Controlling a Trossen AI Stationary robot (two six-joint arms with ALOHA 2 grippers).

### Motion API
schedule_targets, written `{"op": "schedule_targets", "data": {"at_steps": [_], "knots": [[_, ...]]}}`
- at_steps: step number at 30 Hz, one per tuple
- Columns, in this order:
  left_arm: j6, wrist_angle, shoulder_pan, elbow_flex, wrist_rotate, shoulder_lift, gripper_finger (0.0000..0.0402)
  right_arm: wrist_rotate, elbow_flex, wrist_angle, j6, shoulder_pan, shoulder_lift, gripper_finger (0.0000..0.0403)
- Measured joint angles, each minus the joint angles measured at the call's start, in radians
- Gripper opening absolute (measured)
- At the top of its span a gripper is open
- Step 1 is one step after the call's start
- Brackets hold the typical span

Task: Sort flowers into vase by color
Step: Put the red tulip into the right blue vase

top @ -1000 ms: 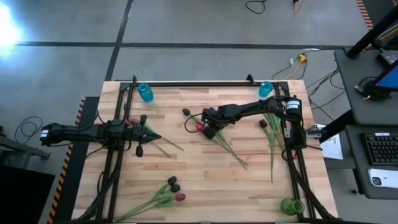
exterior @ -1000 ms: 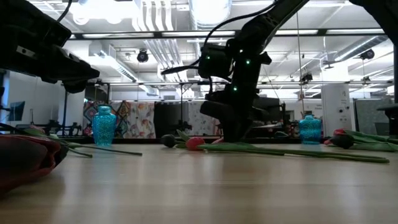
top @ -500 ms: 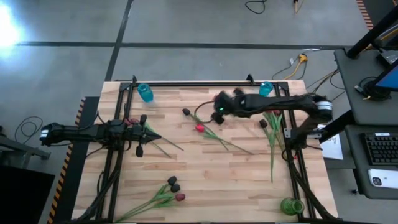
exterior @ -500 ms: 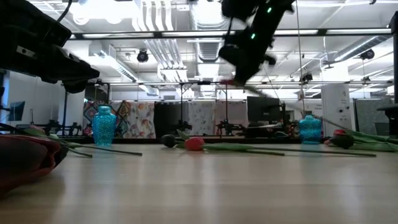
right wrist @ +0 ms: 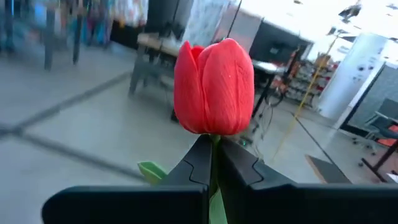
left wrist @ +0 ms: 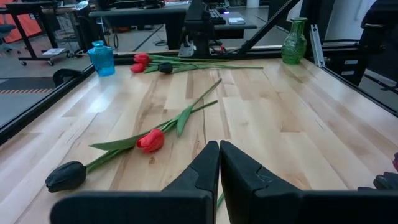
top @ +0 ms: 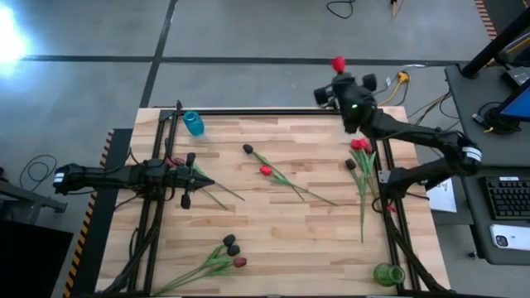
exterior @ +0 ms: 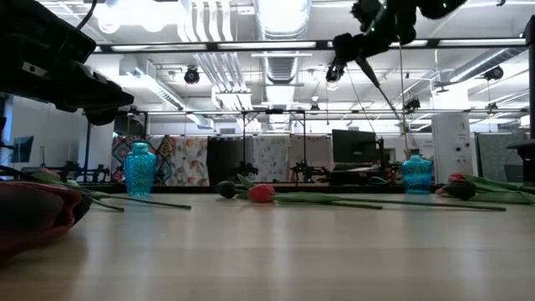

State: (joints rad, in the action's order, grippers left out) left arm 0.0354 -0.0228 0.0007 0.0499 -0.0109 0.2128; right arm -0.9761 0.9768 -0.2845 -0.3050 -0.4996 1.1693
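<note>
My right gripper (top: pixel 339 76) is raised over the table's far edge, shut on a red tulip whose head (top: pixel 338 64) points beyond the table. In the right wrist view the red head (right wrist: pixel 214 87) stands just past the fingers. In the low view its stem (exterior: pixel 386 90) slants down below the gripper. My left gripper (top: pixel 187 178) waits shut at the table's left, holding nothing. A black tulip (top: pixel 248 149) and a red tulip (top: pixel 266 170) lie mid-table. More tulips lie at the right (top: pixel 360 146) and at the near edge (top: pixel 229 246). My right gripper pinches the red tulip's stem just under the head (right wrist: pixel 213 144) between its two fingers. The fingers lie across the stem. The tulip is lifted clear of the table, with its head past the fingertips and a green leaf (right wrist: pixel 152 171) and the stem trailing behind.
A blue vase (top: pixel 193 123) stands at the far left corner, another blue vase (exterior: pixel 415 174) at the far right below the right arm, and a green vase (top: pixel 386 273) at the near right corner. Bare wood (top: pixel 281 232) lies between the flower groups.
My right gripper has risen from the middle of the table and swung toward the far right edge, turning as it went. The red tulip in it has been lifted clear of the table. The black and red tulips mid-table have stayed where they were.
</note>
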Motion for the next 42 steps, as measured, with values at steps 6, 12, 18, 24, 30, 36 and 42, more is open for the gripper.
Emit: {"op": "schedule_targets", "data": {"at_steps": [6, 12, 18, 24, 30, 36, 42], "knots": [[0.0, 0.0, 0.0, 0.0, 0.0, 0.0, 0.0, 0.117, -0.058, -0.147, -0.028, -0.158, -0.071, 0.0009], [0.0, 0.0, 0.0, 0.0, 0.0, 0.0, 0.0, 0.17, -0.068, -0.149, -0.002, -0.249, -0.074, 0.0009], [0.0, 0.0, 0.0, 0.0, 0.0, 0.0, 0.0, 0.221, -0.1, -0.147, 0.046, -0.331, -0.05, 0.0009], [0.0, 0.0, 0.0, 0.0, 0.0, 0.0, 0.0, 0.226, -0.139, -0.145, 0.111, -0.369, -0.041, 0.0009], [0.0, 0.0, 0.0, 0.0, 0.0, 0.0, 0.0, 0.227, -0.155, -0.049, 0.187, -0.374, -0.036, 0.0015], [0.0, 0.0, 0.0, 0.0, 0.0, 0.0, 0.0, 0.226, -0.166, 0.077, 0.272, -0.38, -0.005, 0.0016], [0.0, 0.0, 0.0, 0.0, 0.0, 0.0, 0.0, 0.225, -0.171, 0.138, 0.308, -0.381, 0.016, 0.0017]]}}
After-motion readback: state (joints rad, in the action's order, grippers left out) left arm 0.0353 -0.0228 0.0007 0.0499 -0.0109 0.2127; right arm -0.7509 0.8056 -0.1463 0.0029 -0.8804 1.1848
